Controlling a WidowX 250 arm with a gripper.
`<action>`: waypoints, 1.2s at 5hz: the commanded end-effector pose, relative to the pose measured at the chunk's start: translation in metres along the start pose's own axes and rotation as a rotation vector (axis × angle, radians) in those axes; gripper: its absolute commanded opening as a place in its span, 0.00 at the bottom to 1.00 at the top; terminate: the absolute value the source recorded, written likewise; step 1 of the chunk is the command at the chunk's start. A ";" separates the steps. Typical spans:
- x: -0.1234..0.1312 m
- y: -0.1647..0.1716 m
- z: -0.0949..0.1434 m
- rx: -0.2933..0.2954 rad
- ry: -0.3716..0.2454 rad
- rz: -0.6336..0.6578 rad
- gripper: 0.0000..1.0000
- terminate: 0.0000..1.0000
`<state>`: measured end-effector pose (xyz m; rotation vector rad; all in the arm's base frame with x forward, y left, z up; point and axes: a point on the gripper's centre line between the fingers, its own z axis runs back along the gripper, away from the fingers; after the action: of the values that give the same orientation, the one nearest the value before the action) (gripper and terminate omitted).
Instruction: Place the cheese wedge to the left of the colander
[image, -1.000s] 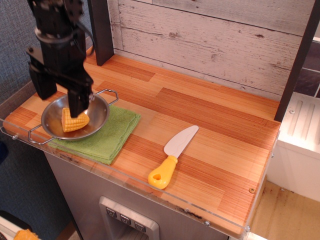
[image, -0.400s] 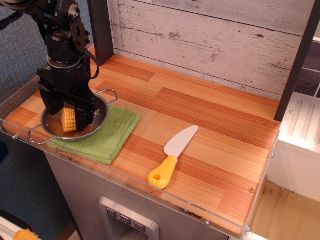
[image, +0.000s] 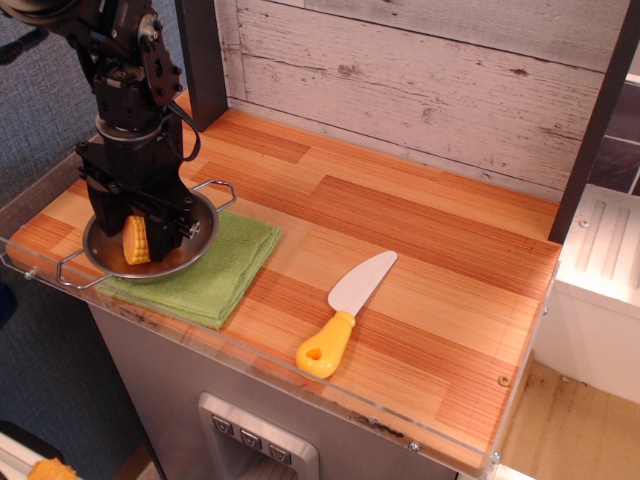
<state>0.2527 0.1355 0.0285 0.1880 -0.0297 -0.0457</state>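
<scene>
The colander (image: 190, 252), a shiny steel bowl with two wire loop handles, sits on a green cloth at the counter's left front. The cheese wedge (image: 136, 240), a small yellow ridged chunk, lies on its side inside the bowl. My black gripper (image: 136, 238) reaches down into the bowl, and its two fingers stand on either side of the wedge, closed against it. The wedge's lower end is at the bowl's floor.
A green cloth (image: 222, 275) lies under the bowl. A toy knife (image: 345, 312) with a yellow handle lies at the front middle of the wooden counter. A dark post (image: 203, 60) stands behind the bowl. The counter's left edge is close to the bowl.
The gripper came down into the bowl and its fingers closed around the wedge, which still lies on its side.
</scene>
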 end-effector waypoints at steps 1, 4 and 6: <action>0.003 0.016 0.043 -0.001 -0.168 0.009 0.00 0.00; -0.026 0.089 0.036 0.114 -0.064 0.276 0.00 0.00; 0.007 0.081 0.012 0.079 -0.037 0.245 0.00 0.00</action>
<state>0.2619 0.2097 0.0415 0.2359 -0.0578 0.2014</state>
